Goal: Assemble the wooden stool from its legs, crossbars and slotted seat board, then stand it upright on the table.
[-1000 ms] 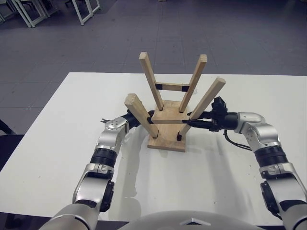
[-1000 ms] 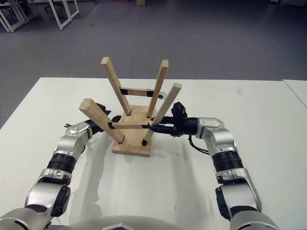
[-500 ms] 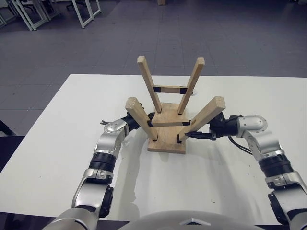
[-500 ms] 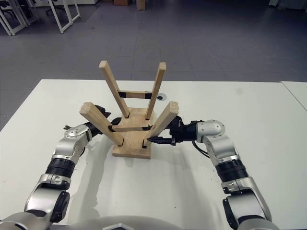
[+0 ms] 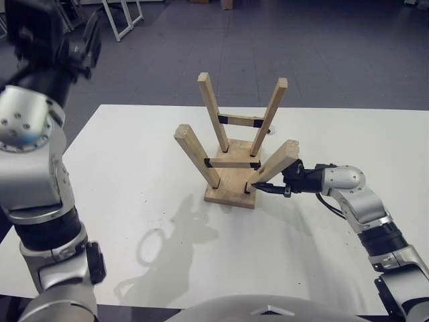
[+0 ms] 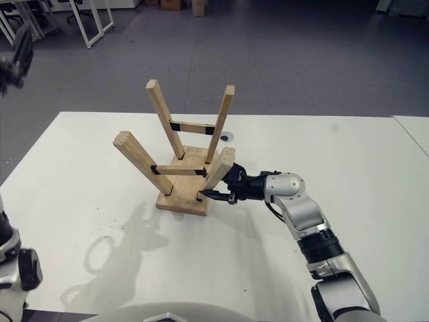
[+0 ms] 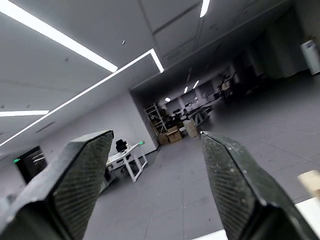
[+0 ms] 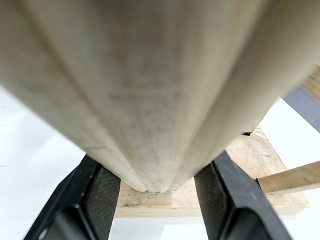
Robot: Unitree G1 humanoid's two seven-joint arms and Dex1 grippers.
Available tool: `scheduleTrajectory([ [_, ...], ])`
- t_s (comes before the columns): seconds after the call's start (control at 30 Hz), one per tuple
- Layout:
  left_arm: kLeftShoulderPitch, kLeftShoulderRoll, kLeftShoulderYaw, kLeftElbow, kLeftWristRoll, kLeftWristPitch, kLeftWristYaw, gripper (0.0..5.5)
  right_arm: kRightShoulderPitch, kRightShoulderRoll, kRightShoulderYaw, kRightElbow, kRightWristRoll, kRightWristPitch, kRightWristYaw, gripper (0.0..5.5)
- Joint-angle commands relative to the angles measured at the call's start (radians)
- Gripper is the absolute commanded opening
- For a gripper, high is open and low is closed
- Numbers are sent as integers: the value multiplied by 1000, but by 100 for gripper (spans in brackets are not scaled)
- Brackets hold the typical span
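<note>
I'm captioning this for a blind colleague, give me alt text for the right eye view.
A wooden stool lies upside down on a white table, seat board flat on it, four legs pointing up, with crossbars between them. The right gripper clasps the near right leg low down, close to the seat board.

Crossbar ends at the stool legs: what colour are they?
Black, unlike the pale wood; the far crossbar in the left eye view shows it best.
</note>
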Motion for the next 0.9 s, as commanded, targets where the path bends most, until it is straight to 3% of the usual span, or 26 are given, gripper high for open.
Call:
scheduleTrajectory([
  [0.03, -146, -25, -210, -135, -48, 144, -52, 321, 38, -25, 47, 99, -95, 150, -37, 202],
  [0.23, -52, -58, -402, -200, -62, 265, -60, 321, -14, -9, 46, 162, -84, 154, -38, 202],
  [0.43, 120, -60, -587, -75, 69, 120, -38, 321, -34, 3, 50, 179, -82, 154, -35, 202],
  [0.63, 93, -191, -659, 42, 134, 19, -30, 321, -19, 2, 42, 187, -77, 144, -33, 202],
  [0.9, 215, -124, -818, 150, 286, 87, -87, 321, 4, 12, 13, 171, -45, 144, -36, 202],
])
